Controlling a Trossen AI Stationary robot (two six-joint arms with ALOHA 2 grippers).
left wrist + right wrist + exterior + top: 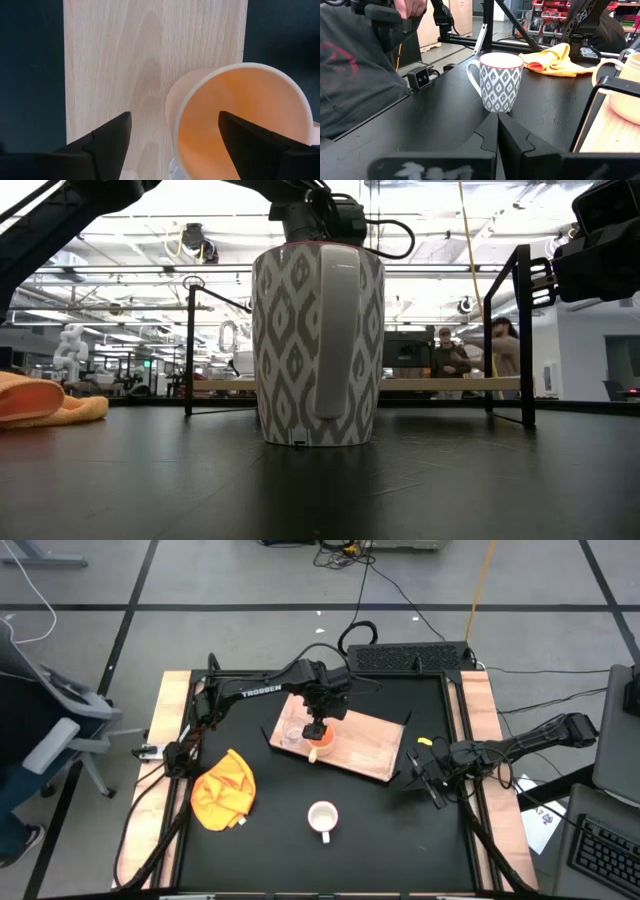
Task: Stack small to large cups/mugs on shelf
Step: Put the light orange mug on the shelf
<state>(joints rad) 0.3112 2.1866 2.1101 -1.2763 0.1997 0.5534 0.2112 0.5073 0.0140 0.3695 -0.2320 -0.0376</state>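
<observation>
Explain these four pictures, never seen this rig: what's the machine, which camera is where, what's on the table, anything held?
Two dark robot arms work at a black table. One picture looks down from above, one looks level across the tabletop, and one comes from each wrist. The left tool hangs open over the pale orange mug, which stands on the wood board beside a small clear glass; it holds nothing. The right tool waits shut and empty at the table's right side. A patterned white mug and an orange cloth lie on the table.
</observation>
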